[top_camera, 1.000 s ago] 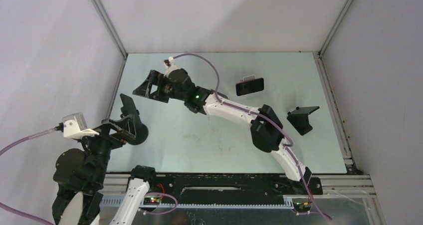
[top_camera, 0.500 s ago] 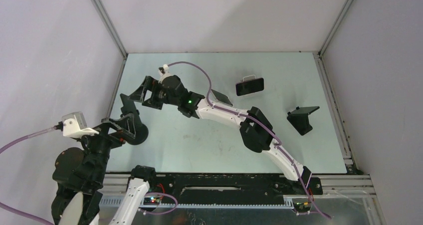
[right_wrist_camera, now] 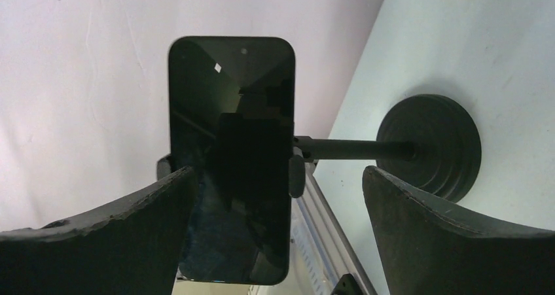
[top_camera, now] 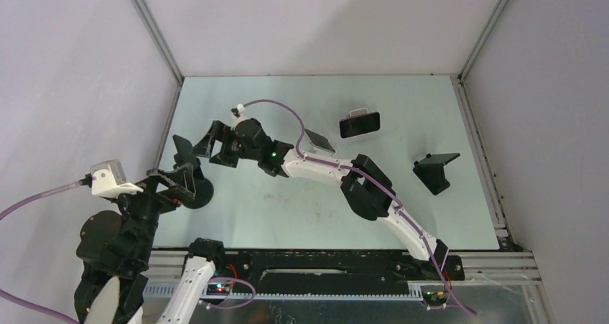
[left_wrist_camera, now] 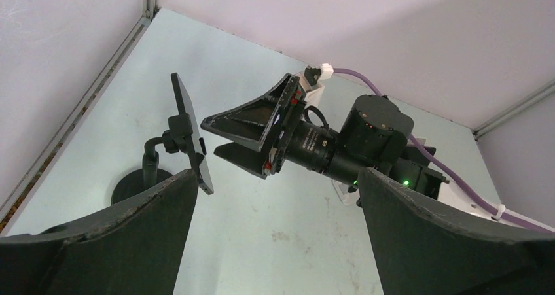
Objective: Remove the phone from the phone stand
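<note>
A black phone [right_wrist_camera: 229, 157] is clamped upright in a black phone stand with a round base [right_wrist_camera: 432, 144] at the table's left edge. In the top view the phone [top_camera: 181, 146] stands above the base [top_camera: 200, 194]. My right gripper [right_wrist_camera: 278, 233] is open, and the phone lies just beyond its fingertips, close to the left finger [right_wrist_camera: 98, 242], apart from it. In the top view the right gripper [top_camera: 200, 144] is right beside the phone. My left gripper [left_wrist_camera: 275, 242] is open and empty, just near of the stand base [left_wrist_camera: 134, 185], and it sees the phone [left_wrist_camera: 190, 135] edge-on.
A second phone on a white holder [top_camera: 359, 123] stands at the back centre. A black wedge stand [top_camera: 436, 172] is on the right. A small dark slab [top_camera: 317, 141] lies under the right arm. The left wall is close behind the phone.
My right gripper has moved down and a little nearer, and its open fingers are now just short of the phone. The left arm has stayed still.
</note>
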{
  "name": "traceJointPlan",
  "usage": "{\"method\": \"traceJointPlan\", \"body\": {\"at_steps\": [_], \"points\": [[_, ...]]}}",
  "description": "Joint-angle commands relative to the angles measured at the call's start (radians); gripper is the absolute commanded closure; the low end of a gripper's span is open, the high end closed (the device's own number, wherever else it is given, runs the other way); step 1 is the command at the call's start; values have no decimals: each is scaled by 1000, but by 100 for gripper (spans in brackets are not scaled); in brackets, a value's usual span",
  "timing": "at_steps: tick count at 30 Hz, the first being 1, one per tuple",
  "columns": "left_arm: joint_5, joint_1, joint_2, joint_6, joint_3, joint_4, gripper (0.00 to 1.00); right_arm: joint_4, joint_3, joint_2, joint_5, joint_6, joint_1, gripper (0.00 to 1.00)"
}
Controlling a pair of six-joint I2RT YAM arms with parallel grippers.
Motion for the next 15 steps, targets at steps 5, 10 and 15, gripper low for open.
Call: {"method": "traceJointPlan", "body": {"at_steps": [5, 10, 15], "points": [[-2, 5, 29, 19, 24, 3, 0, 106, -46, -74, -8, 2, 20, 1], [1, 5, 30, 16, 26, 2, 0, 158, -103, -108, -7, 0, 22, 1], [3, 5, 34, 14, 30, 2, 0, 256, -159, -135, -8, -1, 21, 1]]}}
